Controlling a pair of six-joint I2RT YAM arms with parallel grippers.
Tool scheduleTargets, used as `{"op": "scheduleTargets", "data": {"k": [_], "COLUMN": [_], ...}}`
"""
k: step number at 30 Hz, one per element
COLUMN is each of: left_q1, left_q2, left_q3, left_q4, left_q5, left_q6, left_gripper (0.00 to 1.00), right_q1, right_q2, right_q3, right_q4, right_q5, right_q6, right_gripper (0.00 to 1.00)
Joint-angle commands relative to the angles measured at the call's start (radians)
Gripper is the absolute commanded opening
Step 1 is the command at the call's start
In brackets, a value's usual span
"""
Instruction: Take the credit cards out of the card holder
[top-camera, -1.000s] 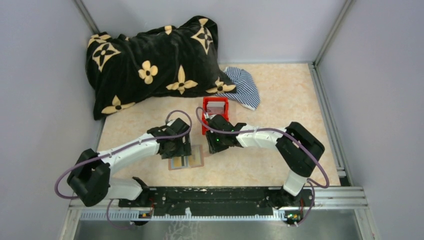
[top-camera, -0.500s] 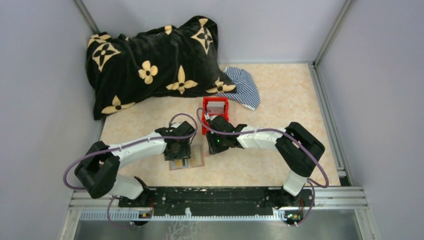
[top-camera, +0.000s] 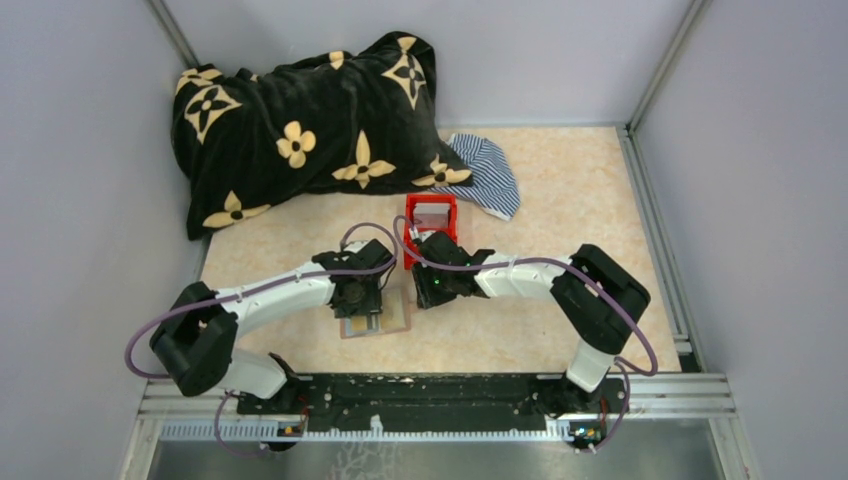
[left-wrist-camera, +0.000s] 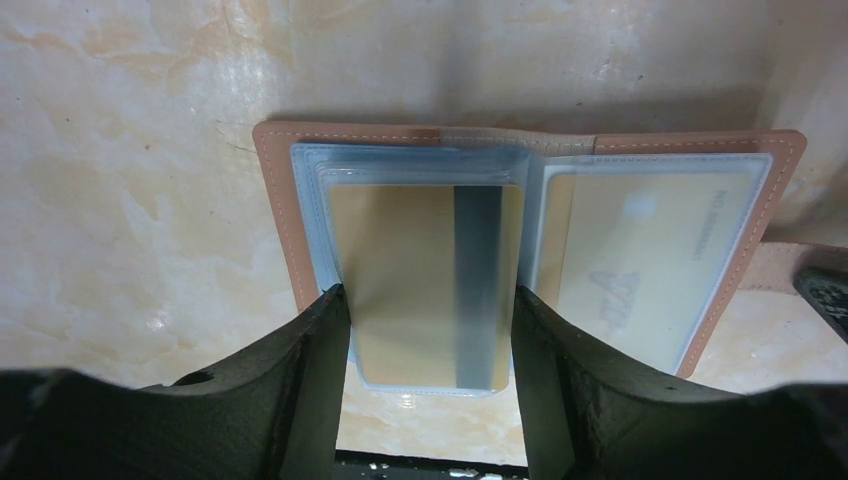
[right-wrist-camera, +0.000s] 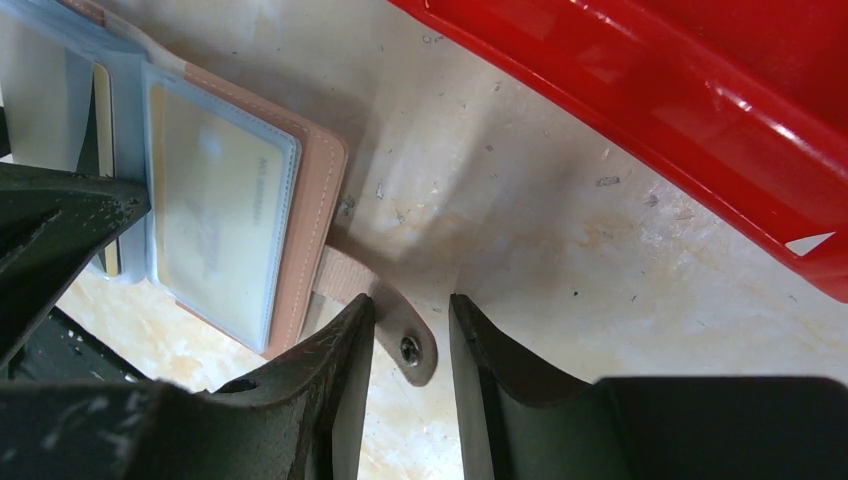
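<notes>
Left gripper (left-wrist-camera: 425, 300) straddles 1 gold card (left-wrist-camera: 400, 280) in the card holder (left-wrist-camera: 275, 200) lying unfolded on the table (left-wrist-camera: 150, 150), grip unclear; right gripper (right-wrist-camera: 410, 305) brackets its strap (right-wrist-camera: 415, 352), unclenched. Pull and you may drag the unpinned holder along.

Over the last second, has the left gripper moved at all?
Yes, slightly. In the top view the left gripper has edged right, closer to the red bin, and now sits over the left page of the card holder.
</notes>
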Motion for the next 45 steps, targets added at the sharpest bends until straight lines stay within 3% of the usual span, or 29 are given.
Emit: {"op": "scheduleTargets", "data": {"k": [1, 10, 18, 24, 26, 33, 45], "left_q1": [-0.012, -0.02, -0.021, -0.02, -0.021, -0.021, -0.022], "left_q2": [-0.015, -0.032, -0.035, -0.028, -0.024, -0.032, -0.024], "left_q3": [0.055, 0.089, 0.083, 0.047, 0.041, 0.045, 0.081], "left_q4": [-0.042, -0.089, -0.071, -0.003, 0.017, 0.041, 0.038], "left_q5": [-0.027, -0.046, -0.037, 0.004, 0.016, 0.036, 0.055], "left_q6": [-0.023, -0.022, -0.009, -0.003, 0.001, 0.009, 0.036], "left_gripper": [0.37, 0.33, 0.23, 0.15, 0.06, 0.01, 0.0], "right_q1": [-0.005, -0.006, -0.003, 0.032, 0.038, 0.049, 0.074], "right_q2": [-0.022, -0.031, -0.196, -0.314, -0.308, -0.233, -0.117], "right_q3": [-0.021, -0.032, -0.056, -0.079, -0.09, -0.158, -0.166], "right_q4": [0.019, 0.023, 0.008, 0.119, 0.179, 0.377, 0.469], "right_q5": [-0.008, 0.011, 0.049, -0.133, -0.225, -0.396, -0.398], "right_q6": [0.006, 0.011, 0.004, -0.008, 0.002, 0.065, 0.077], "right_gripper": [0.35, 0.35, 0.35, 0.35, 0.36, 0.37, 0.37]}}
